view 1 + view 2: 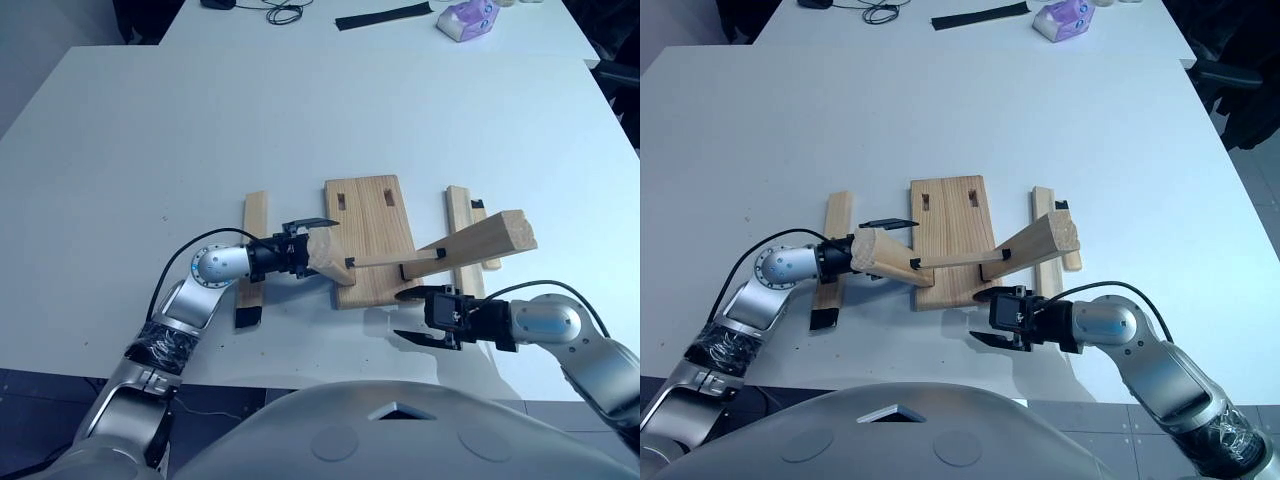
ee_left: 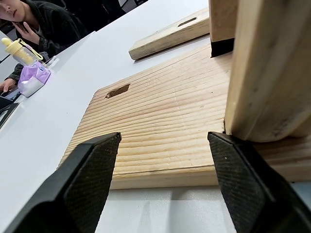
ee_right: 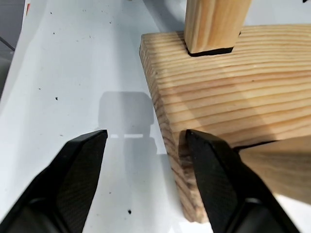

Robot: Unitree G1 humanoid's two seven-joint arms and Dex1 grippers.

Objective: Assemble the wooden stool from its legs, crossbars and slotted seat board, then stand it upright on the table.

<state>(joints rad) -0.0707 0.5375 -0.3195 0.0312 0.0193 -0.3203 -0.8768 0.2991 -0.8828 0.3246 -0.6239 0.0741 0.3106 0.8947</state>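
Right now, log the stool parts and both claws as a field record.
Seat: pale slotted wooden seat board, flat on the white table.
Frame: two wooden legs joined by a thin crossbar, tilted over the board.
Spare wooden legs: flat, one either side.
Left claw: open, by the left leg.
Right claw: open, at the board's near edge.

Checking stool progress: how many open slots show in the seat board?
2: the left slot and right slot, both at the far end of the pale wooden seat board. Nearer ones may be hidden.
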